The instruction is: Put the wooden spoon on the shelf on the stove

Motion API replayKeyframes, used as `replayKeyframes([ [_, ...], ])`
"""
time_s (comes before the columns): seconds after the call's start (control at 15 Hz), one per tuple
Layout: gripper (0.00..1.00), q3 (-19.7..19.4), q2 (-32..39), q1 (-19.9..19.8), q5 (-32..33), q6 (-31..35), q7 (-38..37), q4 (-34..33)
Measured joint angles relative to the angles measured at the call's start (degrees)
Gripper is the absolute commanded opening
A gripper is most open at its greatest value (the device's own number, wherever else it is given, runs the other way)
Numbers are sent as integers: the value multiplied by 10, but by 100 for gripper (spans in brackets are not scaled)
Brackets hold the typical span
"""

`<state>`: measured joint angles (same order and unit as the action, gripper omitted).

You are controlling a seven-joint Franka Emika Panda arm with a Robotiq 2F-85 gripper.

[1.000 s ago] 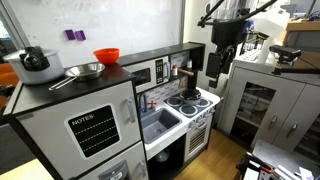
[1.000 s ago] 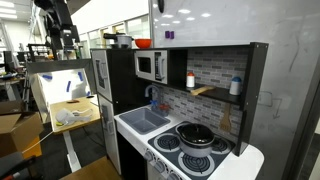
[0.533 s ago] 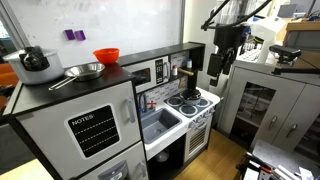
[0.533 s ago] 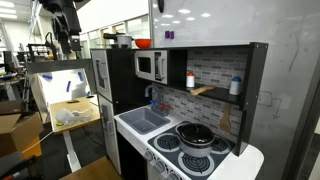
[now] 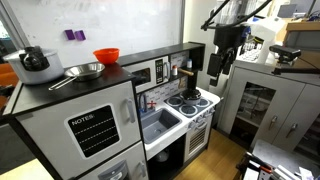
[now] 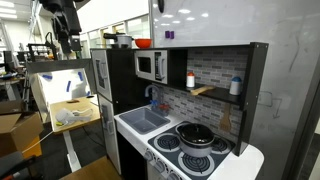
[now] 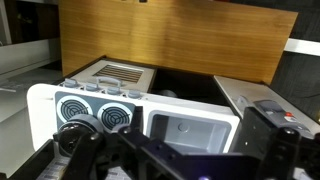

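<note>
Progress: none. Wooden spoon [image 6: 203,91] lay on shelf [image 6: 221,96]; your gripper [image 5: 217,70] hung well away, jaws seemingly spread, holding nothing.

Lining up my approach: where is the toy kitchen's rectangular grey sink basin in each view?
In an exterior view: rectangular grey sink basin, just below centre.
In an exterior view: left of centre, lower half.
Wrist view: right of centre.
Shared landmark: black-burner stove top adjoining it.

The stove [image 6: 168,146] carries a black pot [image 6: 196,134].
</note>
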<state>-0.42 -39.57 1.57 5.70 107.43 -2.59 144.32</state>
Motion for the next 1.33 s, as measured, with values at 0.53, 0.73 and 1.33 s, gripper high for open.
replayKeyframes([
  [0.53, 100, -14, 3, -13, 14, 18, 12, 6],
  [0.73, 100, -50, 16, -40, 47, 64, 52, 14],
  [1.33, 100, -118, 86, -71, 76, 243, 145, 11],
])
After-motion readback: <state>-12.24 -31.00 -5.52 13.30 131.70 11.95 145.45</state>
